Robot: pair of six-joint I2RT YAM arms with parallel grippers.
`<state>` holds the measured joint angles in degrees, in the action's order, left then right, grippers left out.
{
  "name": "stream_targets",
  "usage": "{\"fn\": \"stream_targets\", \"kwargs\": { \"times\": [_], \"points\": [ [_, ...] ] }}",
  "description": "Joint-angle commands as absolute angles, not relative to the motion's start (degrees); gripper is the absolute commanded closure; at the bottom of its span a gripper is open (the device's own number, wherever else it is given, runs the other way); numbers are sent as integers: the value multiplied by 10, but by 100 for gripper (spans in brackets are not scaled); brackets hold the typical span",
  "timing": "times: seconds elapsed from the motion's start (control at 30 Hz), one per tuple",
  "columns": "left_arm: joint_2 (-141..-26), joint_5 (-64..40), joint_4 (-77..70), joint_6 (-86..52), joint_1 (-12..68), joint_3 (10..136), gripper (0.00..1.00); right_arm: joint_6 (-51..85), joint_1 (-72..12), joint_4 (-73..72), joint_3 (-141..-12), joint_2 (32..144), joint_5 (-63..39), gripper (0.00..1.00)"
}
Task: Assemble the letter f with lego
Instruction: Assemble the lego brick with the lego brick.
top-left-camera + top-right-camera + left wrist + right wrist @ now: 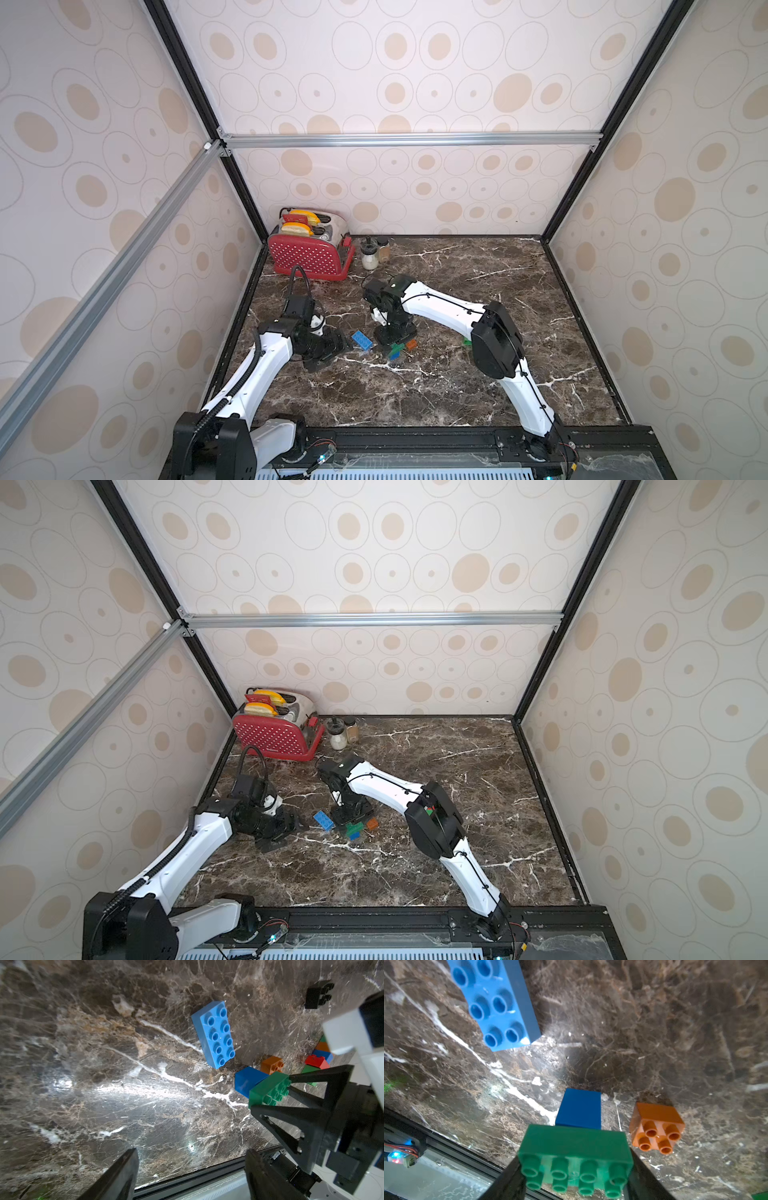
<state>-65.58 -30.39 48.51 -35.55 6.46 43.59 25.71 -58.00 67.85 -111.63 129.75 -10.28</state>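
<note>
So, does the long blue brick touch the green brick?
No, the long blue brick lies apart from the green brick, with bare table between them.

Green brick (575, 1147), brown white-veined marble tabletop (654, 1022)

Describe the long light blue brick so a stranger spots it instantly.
From the red toaster on the marble table, come toward the near edge. The light blue brick lies flat, studs up, touching nothing. The nearest blue brick is darker and adjoins a green brick.
</note>
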Motion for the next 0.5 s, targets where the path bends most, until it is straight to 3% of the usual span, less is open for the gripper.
{"fn": "stream_targets", "kwargs": {
  "times": [0.0, 0.47],
  "points": [
    [-650, -306, 488, -343, 61, 442, 18, 224, -595, 659, -1042, 1380, -88, 39],
    [-656, -305, 488, -342, 61, 442, 18, 180, -594, 647, -1012, 1377, -102, 35]
  ]
}}
